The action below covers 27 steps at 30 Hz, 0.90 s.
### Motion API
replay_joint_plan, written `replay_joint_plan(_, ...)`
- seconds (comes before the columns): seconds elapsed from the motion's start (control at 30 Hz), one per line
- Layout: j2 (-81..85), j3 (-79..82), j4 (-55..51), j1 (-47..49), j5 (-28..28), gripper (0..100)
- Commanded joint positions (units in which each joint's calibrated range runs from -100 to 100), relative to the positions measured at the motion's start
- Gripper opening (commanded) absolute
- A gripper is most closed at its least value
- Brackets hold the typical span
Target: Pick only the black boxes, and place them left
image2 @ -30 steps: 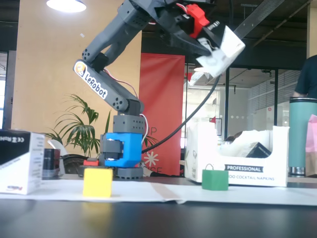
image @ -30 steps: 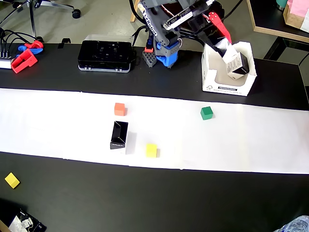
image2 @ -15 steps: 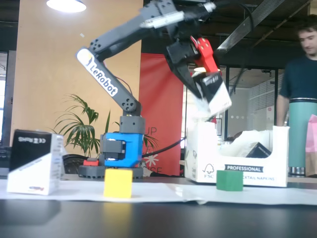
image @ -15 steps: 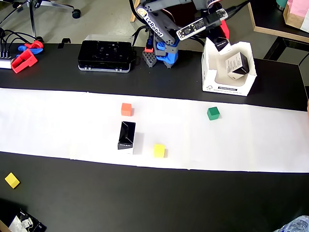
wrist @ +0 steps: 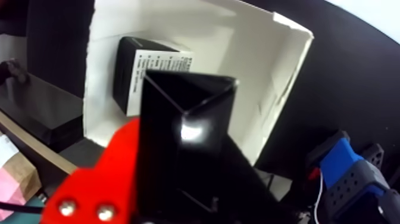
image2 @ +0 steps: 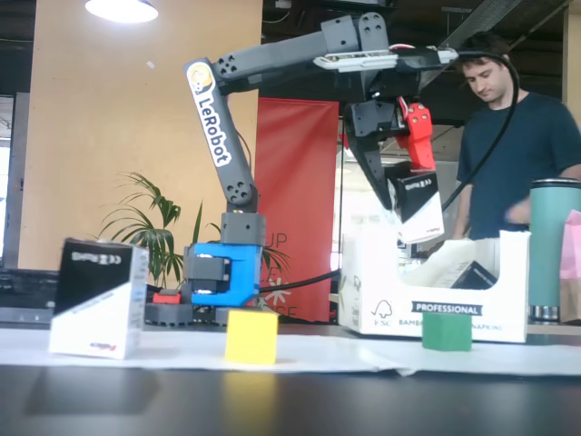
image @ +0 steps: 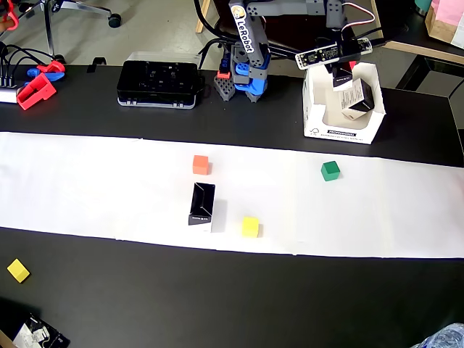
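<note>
"LeRobot" runs along the arm (image2: 211,113); the white tray (image2: 436,309) reads "PROFESSIONAL", perhaps "FSC" too.

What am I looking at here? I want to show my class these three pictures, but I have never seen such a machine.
It is a small robot arm bolted to a black table. One picture looks straight down, one looks from table level, and one comes from a camera on the arm's wrist. Its red two-fingered tool holds a black box above a white cardboard tray, where another black box already lies. A third black box stands on the white paper strip, among an orange cube, a yellow cube and a green cube. A man stands behind.
</note>
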State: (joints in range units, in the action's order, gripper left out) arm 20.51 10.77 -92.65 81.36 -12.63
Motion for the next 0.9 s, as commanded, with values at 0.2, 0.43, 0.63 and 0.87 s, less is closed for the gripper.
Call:
replay_joint_plan(0.2, 0.5, -5.9, -0.4, 0.5, -3.7, 50)
replay_joint_plan(0.43, 2.3, -11.1, -0.4, -4.9, -9.0, 50)
replay_joint_plan(0.63, 7.6, -11.9, -3.4, -13.8, -16.2, 50)
replay_joint_plan(0.87, 16.0, -12.2, -3.5, -28.8, -22.4, 50)
